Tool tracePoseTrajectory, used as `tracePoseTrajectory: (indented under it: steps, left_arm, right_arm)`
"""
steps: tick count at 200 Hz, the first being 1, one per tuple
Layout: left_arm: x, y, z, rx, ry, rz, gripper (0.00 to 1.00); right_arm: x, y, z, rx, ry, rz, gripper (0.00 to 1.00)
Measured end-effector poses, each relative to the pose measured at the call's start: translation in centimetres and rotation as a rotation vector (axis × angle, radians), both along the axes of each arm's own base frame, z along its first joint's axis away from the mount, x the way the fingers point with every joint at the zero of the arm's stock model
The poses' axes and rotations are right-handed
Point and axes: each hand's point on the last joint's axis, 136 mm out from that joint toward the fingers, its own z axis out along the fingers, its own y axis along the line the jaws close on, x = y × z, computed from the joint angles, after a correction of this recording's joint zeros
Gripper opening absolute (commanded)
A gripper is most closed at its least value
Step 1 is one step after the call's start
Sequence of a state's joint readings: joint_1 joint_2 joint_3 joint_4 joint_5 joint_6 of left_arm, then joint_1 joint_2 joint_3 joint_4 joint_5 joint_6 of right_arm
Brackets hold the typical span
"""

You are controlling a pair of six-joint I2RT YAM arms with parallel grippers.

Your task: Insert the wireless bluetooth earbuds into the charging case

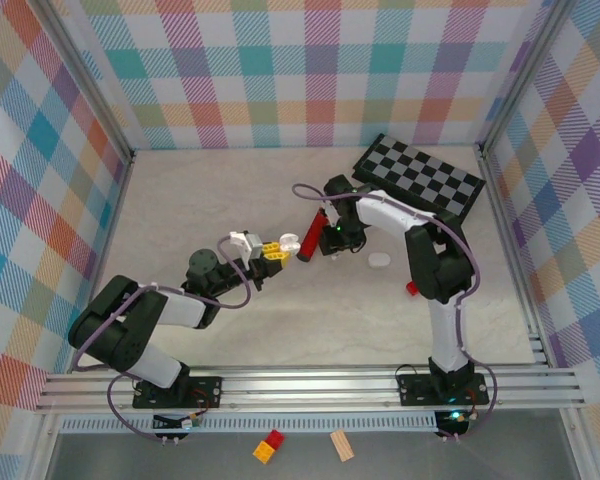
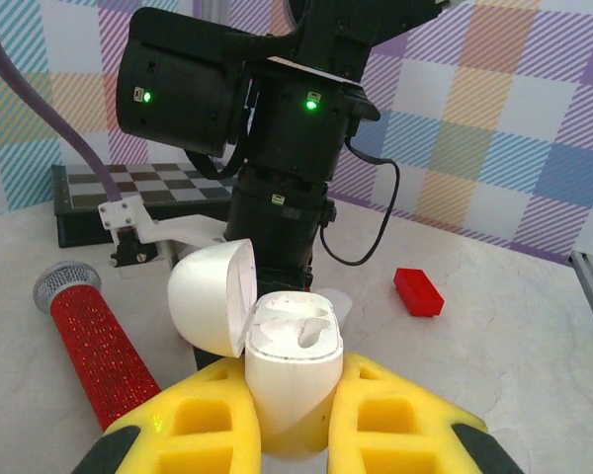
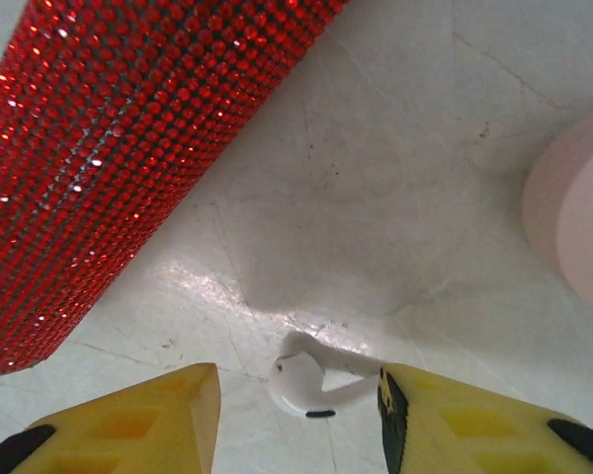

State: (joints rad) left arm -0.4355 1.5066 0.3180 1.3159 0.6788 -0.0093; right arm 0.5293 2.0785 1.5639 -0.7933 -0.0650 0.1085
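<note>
My left hand pinching white charging case by lower body, lid hanging open to one side. Wells showing white; cannot tell if bud sitting inside. My right hand hovering low, fingers standing spread either side of white earbud, which is lying on surface, not gripped. Red glitter microphone lying just beyond, pink rounded thing near. Farther out: small red block and checkerboard lying on pale marbled surface, plaid walls enclosing all.
</note>
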Motion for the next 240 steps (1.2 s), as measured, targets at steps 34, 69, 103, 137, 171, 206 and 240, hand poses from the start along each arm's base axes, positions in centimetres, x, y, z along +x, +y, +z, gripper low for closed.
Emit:
tracePoseTrajectory:
  steps: [34, 69, 103, 137, 171, 206, 240]
  left_arm:
    - [-0.1, 0.1, 0.1, -0.001, -0.002, 0.002, 0.0]
    - [0.0, 0.1, 0.1, -0.002, -0.003, 0.009, 0.0]
    - [0.0, 0.1, 0.2, -0.003, -0.004, 0.009, 0.0]
    - [0.0, 0.1, 0.2, -0.002, -0.004, 0.007, 0.0]
    - [0.0, 0.1, 0.2, -0.002, -0.004, 0.007, 0.0]
    - [0.0, 0.1, 0.2, -0.001, -0.007, 0.008, 0.0]
    - [0.1, 0.2, 0.2, -0.001, -0.007, 0.009, 0.0]
  right_arm:
    - [0.7, 0.8, -0.3, 0.016, -0.007, 0.042, 0.5]
    - [0.4, 1.4, -0.8, 0.046, 0.018, 0.052, 0.54]
    - [0.0, 1.4, -1.2, 0.053, 0.035, 0.054, 0.53]
    - [-0.7, 1.0, -1.2, 0.056, 0.04, 0.049, 0.51]
    - [-1.6, 0.6, -1.2, 0.049, 0.062, 0.034, 0.47]
    - [-2.0, 0.6, -1.1, 0.044, 0.068, 0.029, 0.47]
    - [-2.0, 0.0, -0.9, -0.002, 0.057, 0.014, 0.49]
